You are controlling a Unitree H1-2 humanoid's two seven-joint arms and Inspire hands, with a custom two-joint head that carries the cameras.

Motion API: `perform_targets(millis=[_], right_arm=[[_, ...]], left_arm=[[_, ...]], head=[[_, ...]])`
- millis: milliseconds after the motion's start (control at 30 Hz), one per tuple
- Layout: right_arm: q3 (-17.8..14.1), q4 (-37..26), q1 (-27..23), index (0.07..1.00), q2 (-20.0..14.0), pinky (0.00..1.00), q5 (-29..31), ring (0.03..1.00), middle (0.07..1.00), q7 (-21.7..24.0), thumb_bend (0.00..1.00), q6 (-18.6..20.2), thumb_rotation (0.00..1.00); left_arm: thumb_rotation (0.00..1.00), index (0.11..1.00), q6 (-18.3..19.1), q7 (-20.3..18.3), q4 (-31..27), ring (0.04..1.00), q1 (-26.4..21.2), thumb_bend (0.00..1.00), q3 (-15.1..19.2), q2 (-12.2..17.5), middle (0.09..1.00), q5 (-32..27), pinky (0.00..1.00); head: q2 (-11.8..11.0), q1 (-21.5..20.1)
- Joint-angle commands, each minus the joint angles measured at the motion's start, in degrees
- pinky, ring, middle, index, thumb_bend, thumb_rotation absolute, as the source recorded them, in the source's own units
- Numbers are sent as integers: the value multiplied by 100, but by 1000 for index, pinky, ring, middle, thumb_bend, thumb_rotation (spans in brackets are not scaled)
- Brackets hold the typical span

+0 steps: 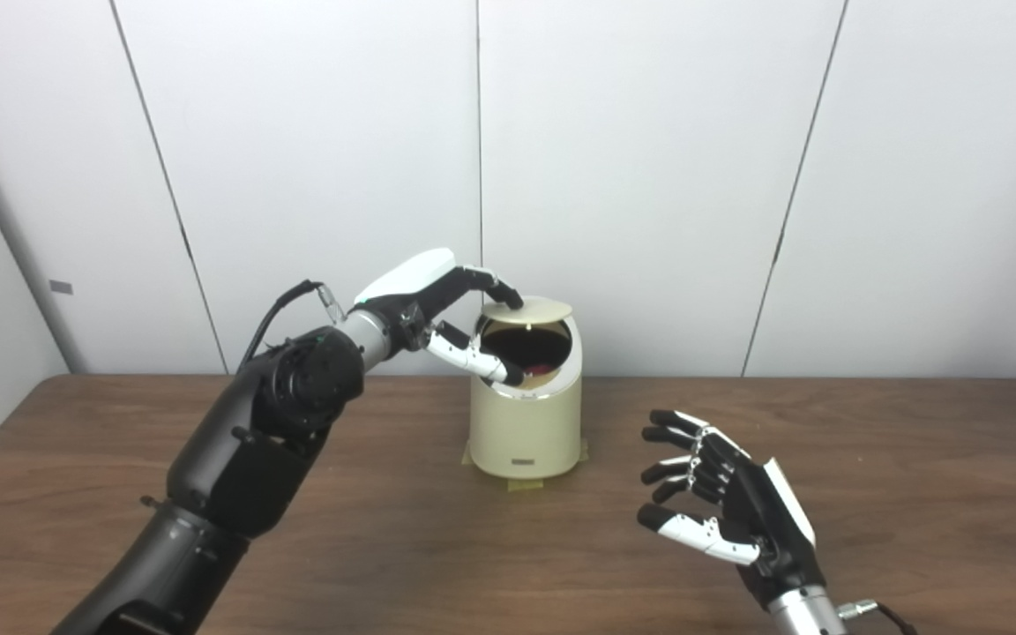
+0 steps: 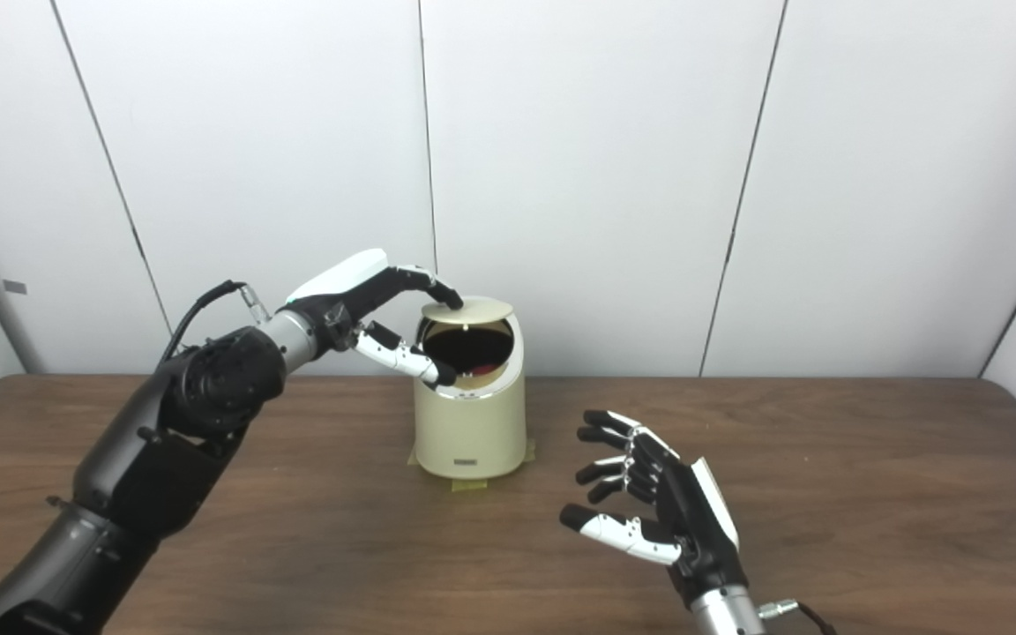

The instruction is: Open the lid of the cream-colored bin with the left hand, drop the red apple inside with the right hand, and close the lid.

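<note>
The cream-colored bin (image 1: pixel 526 428) stands on the table's middle, near the back. Its lid (image 1: pixel 527 310) is raised and lies almost flat above the opening. A bit of the red apple (image 1: pixel 541 366) shows inside the dark opening. My left hand (image 1: pixel 437 309) is at the bin's top left: its fingers rest on the lid's left edge and its thumb lies on the opening's front rim. My right hand (image 1: pixel 720 503) is open and empty, hovering above the table to the right of the bin and nearer to me.
The brown wooden table (image 1: pixel 914 494) runs across the view, with white wall panels behind it. A strip of tape (image 1: pixel 521 483) lies under the bin's base. My left arm (image 1: pixel 243 459) crosses the left part of the table.
</note>
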Motion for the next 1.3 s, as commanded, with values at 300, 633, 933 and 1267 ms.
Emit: perform_targets(millis=[300, 633, 933, 1267], right_arm=[[46, -228, -217, 776, 72, 479, 21, 580, 762, -65, 707, -34, 337], [91, -335, -205, 766, 166, 466, -30, 576, 770, -86, 711, 134, 302], [91, -446, -186, 767, 185, 452, 23, 567, 763, -77, 714, 200, 293], [102, -582, -137, 767, 132, 445, -45, 561, 756, -71, 705, 292, 295]], left_arm=[[339, 777, -477, 47, -173, 972, -247, 894, 19, 150, 827, 37, 1000], [339, 784, -913, 218, -99, 962, -42, 899, -102, 84, 813, 276, 1000], [349, 788, -1030, 268, -170, 969, 35, 902, -391, 187, 806, 890, 1000], [396, 768, -741, -484, -564, 979, -68, 942, -1191, 429, 799, 2624, 1000]], head=[[45, -52], [112, -158], [194, -186], [266, -146]])
